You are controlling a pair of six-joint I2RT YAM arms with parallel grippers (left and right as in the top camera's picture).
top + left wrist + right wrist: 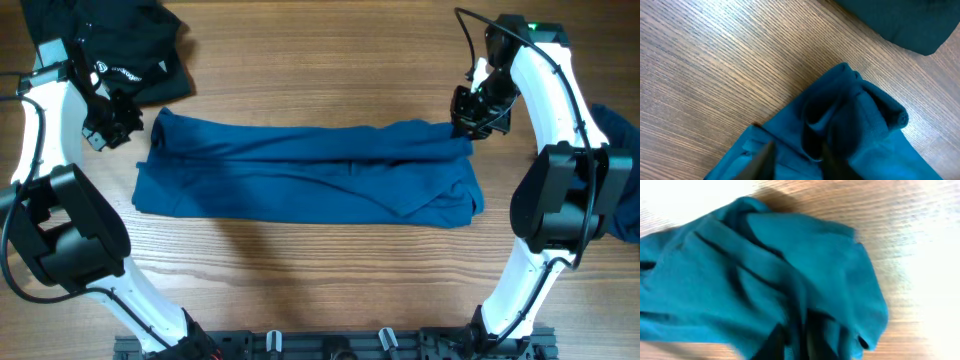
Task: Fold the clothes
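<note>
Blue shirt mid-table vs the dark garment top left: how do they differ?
Colour: the blue shirt is mid-blue; the dark garment looks near-black with small white print. Pose: the blue shirt lies folded in a long band; the dark garment is bunched in the far corner. Both are soft fabric.

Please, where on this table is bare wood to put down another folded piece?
The widest free patch is the front strip of the table, between the blue shirt and the arm bases. A second lies beyond the shirt, between the black cloth and the right gripper. Both shirt ends are crowded by the left gripper and the right one.
</note>
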